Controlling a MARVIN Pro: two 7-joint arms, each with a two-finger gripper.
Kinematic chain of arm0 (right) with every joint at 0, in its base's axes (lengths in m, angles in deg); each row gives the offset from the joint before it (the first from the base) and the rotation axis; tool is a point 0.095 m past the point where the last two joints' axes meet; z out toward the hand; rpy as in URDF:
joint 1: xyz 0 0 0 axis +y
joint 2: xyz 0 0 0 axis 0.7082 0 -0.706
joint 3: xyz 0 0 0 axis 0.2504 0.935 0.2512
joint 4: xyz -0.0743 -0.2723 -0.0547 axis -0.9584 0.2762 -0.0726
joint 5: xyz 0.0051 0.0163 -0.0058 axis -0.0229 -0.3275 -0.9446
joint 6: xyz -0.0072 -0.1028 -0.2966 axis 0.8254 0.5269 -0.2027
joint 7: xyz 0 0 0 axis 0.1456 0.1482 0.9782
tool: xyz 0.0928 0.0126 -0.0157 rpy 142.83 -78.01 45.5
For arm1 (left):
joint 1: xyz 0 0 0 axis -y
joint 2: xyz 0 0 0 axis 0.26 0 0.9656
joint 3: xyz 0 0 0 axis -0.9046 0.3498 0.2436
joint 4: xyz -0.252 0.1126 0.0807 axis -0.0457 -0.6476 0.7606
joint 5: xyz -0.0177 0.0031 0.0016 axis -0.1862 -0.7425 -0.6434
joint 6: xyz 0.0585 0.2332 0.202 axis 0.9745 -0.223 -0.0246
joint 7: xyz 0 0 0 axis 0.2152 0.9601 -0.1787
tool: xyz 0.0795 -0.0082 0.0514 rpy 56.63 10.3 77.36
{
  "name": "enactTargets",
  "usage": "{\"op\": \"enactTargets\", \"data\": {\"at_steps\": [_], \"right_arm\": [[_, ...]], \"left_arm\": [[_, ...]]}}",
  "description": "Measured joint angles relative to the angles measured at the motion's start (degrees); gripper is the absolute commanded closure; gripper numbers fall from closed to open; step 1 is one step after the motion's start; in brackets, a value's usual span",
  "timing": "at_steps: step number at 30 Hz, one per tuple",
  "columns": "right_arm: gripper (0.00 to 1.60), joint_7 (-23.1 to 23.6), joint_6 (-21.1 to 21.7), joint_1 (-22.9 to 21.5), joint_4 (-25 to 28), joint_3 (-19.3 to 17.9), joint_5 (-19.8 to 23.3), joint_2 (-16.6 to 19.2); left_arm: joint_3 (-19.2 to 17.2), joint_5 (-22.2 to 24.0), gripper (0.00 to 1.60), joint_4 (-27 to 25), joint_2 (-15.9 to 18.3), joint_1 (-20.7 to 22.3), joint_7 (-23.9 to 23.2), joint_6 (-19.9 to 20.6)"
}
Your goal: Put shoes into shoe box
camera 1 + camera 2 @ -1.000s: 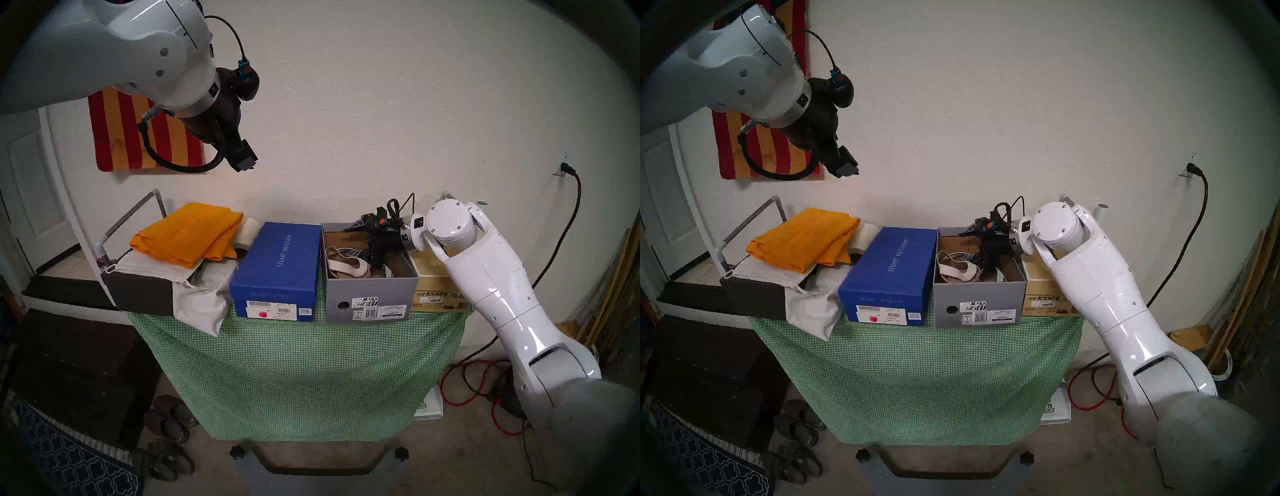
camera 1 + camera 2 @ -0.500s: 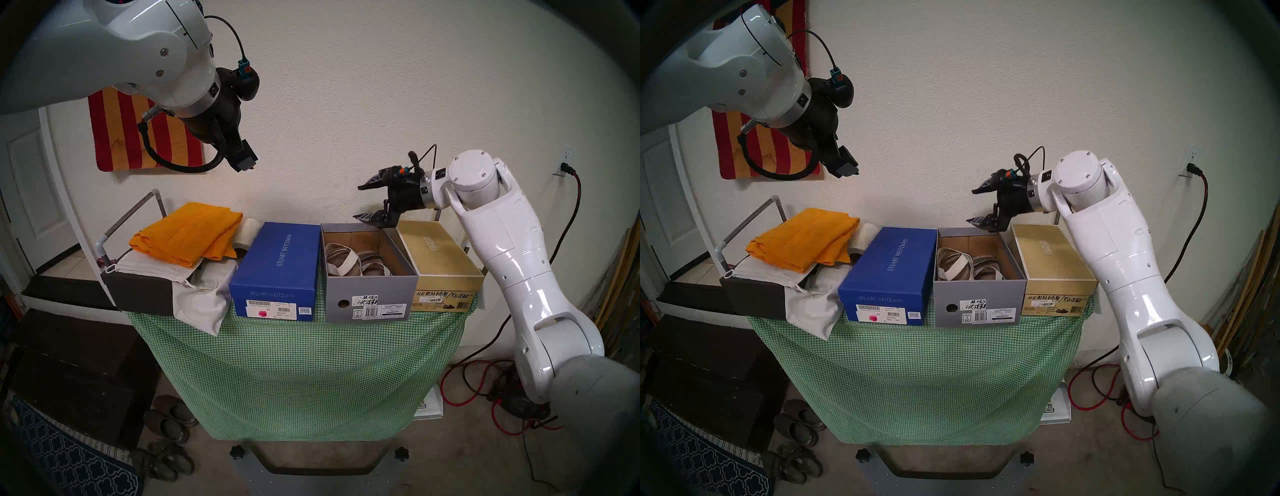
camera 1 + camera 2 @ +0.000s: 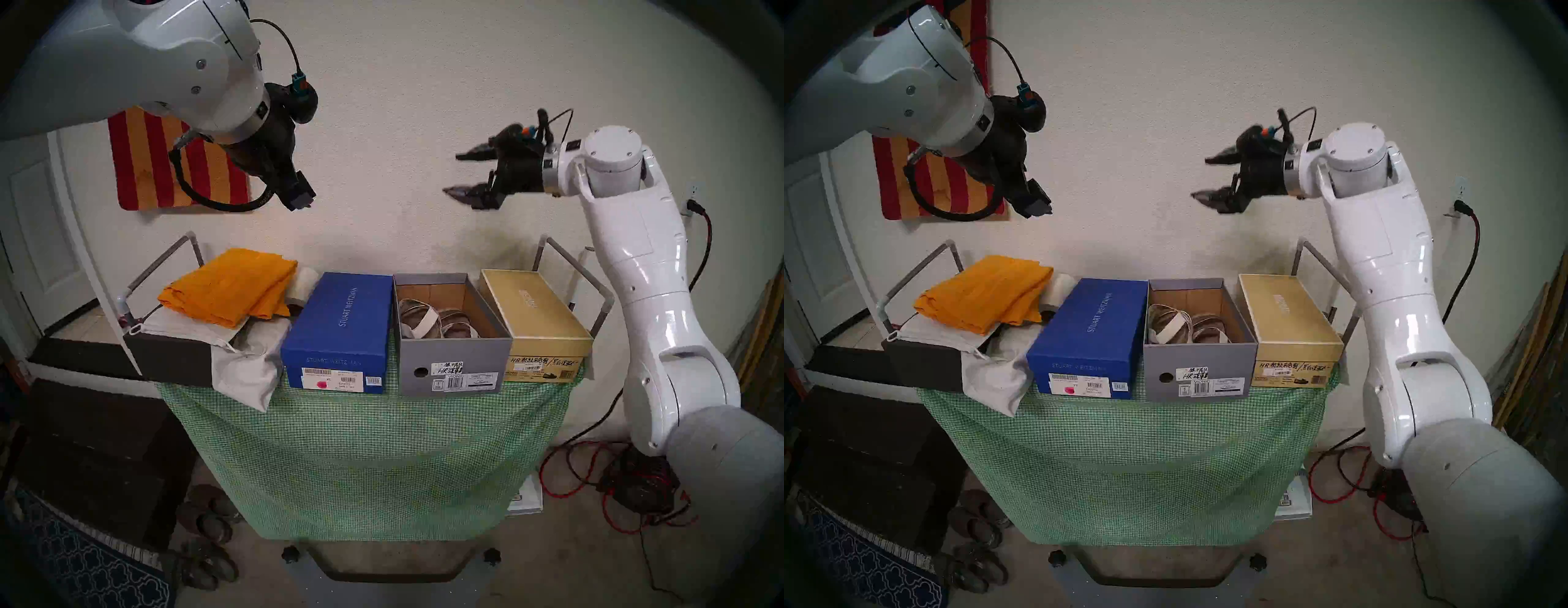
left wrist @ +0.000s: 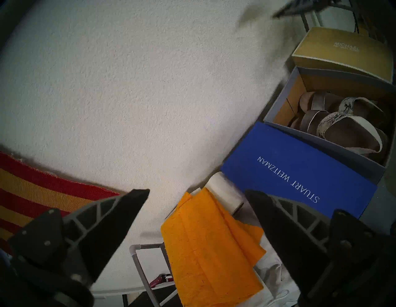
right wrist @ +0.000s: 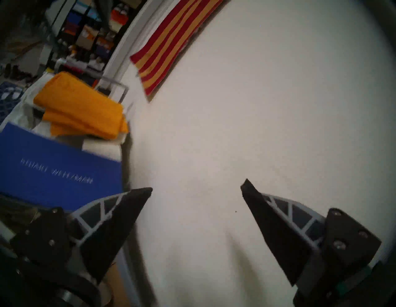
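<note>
While both arms hang high near the wall, the air above the tabletop (image 3: 365, 424) is free. Three boxes stand in a row at its front edge, sides touching: a blue box (image 3: 339, 331), the grey shoe box (image 3: 456, 365) and a gold box (image 3: 539, 318). Only the grey one is lidless, its rim clear all round. Two sandals (image 3: 428, 322) lie inside it, side by side, below the rim. One folded orange cloth (image 3: 229, 288) sits left of the blue box. The right gripper (image 3: 456, 174) hovers well above the shoe box, fingers spread and holding nothing; the left gripper (image 4: 197, 193), up over the cloth, is likewise spread and empty.
</note>
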Motion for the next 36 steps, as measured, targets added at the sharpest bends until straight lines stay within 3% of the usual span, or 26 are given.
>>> {"op": "enactTargets", "data": {"at_steps": [11,19,22,28,36], "right_arm": [[0.00,-11.04,-2.21,-6.62,5.80,-11.55,5.96,0.50],[0.00,-18.64,-3.10,-8.67,8.81,-19.19,11.79,1.13],[0.00,-22.91,-3.28,-8.42,11.13,-23.57,16.04,0.54],[0.00,-27.20,-3.33,-6.05,15.03,-29.49,20.51,-2.06],[0.00,-29.73,-2.25,-2.45,19.61,-34.14,24.77,-6.45]], "left_arm": [[0.00,-0.07,0.00,0.00,0.00,0.00,-0.13,0.00],[0.00,-0.12,0.00,0.00,0.00,0.00,-0.20,0.00],[-0.30,0.19,0.00,0.09,0.60,0.18,-0.86,-0.66],[-0.87,1.98,0.00,0.87,3.82,1.30,-2.70,-4.71],[4.23,2.79,0.00,-0.88,9.32,3.83,-2.14,-9.34]]}}
